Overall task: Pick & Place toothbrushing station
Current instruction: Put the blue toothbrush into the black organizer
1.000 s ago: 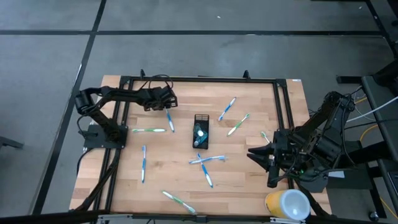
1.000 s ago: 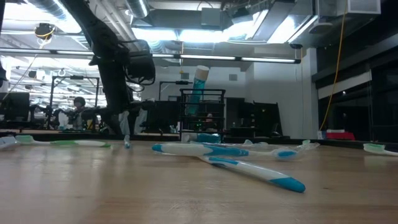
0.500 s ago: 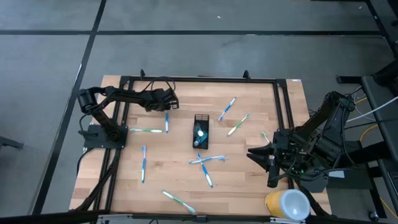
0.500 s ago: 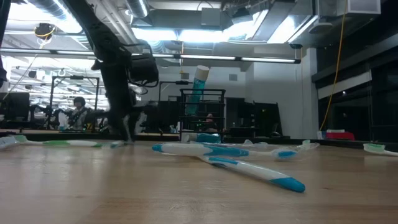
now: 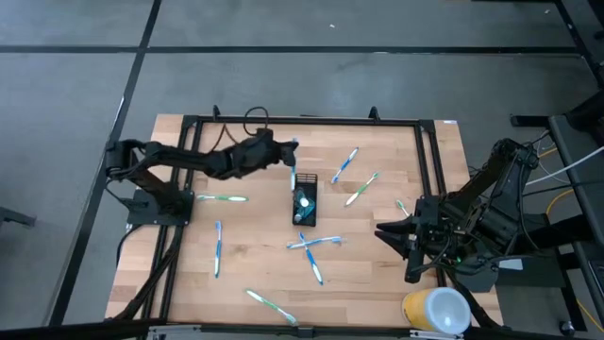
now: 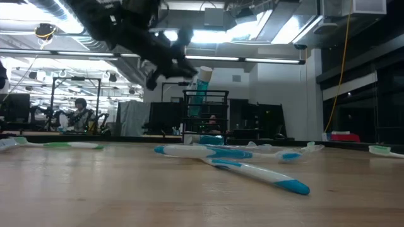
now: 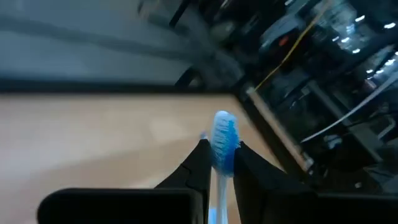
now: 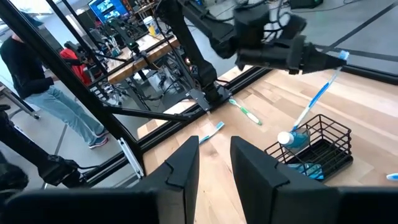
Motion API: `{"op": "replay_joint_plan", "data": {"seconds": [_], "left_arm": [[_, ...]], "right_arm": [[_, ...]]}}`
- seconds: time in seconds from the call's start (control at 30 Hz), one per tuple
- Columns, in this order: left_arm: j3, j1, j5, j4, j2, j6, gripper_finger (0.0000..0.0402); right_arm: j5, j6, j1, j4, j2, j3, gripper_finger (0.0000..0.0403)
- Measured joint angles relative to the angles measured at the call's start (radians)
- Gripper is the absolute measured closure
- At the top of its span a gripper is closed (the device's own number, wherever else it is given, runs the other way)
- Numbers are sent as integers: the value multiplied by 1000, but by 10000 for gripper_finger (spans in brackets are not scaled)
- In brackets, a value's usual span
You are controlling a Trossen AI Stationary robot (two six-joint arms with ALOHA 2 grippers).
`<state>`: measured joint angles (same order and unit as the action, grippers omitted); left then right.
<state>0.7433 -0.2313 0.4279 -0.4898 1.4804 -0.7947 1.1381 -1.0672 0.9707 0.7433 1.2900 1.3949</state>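
Wooden table (image 5: 377, 274): scattered toothbrushes (image 5: 311, 244), black mesh holder (image 5: 304, 199), cup (image 5: 436, 311).

Overhead, table-level, two wrist cams; holder (image 5: 304, 199) shared.

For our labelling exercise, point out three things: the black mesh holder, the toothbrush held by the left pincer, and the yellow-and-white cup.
black mesh holder (image 5: 304, 200): high view, on its rim.
held toothbrush (image 8: 316, 99): right wrist view, mid-handle.
left pincer (image 7: 219, 163): left wrist view, between its fingertips.
yellow-and-white cup (image 5: 436, 311): high view, on its side.
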Motion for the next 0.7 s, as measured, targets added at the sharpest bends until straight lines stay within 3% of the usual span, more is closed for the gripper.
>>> {"op": "replay_joint_plan", "data": {"seconds": [0.17, 0.27, 0.7], "left_arm": [[0, 92, 149, -209, 0, 231, 370], [0, 111, 212, -281, 0, 307, 396], [0, 159, 236, -391, 9, 489, 399]], "right_arm": [[4, -2, 0, 0, 1, 0, 307], [6, -3, 0, 0, 1, 0, 307], [-1, -19, 0, 1, 1, 0, 307]]}}
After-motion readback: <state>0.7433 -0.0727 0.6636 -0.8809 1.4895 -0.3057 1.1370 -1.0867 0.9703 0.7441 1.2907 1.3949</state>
